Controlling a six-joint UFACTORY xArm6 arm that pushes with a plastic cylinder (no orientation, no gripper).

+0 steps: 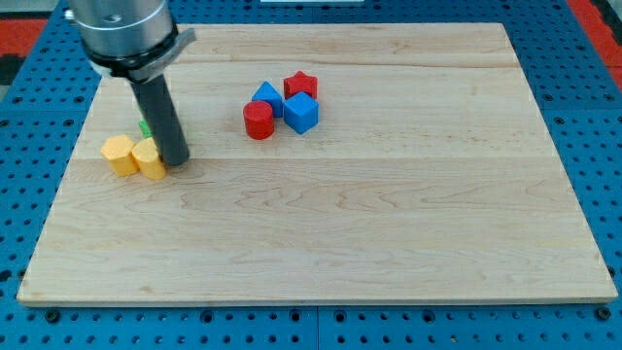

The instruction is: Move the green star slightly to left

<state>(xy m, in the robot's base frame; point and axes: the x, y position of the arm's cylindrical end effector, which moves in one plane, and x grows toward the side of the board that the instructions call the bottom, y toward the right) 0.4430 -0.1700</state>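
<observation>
The green star point(145, 127) is almost fully hidden behind my dark rod; only a small green sliver shows at the rod's left edge, near the board's left side. My tip point(175, 158) rests on the board just right of the green sliver and touches the right yellow block point(151, 158). A second yellow block point(119, 154) sits just left of it. The star's shape cannot be made out.
A cluster sits at the upper middle: a red star point(301, 85), a blue triangular block point(266, 97), a blue cube point(301, 113) and a red cylinder point(259, 121). The wooden board point(389, 214) lies on a blue pegboard.
</observation>
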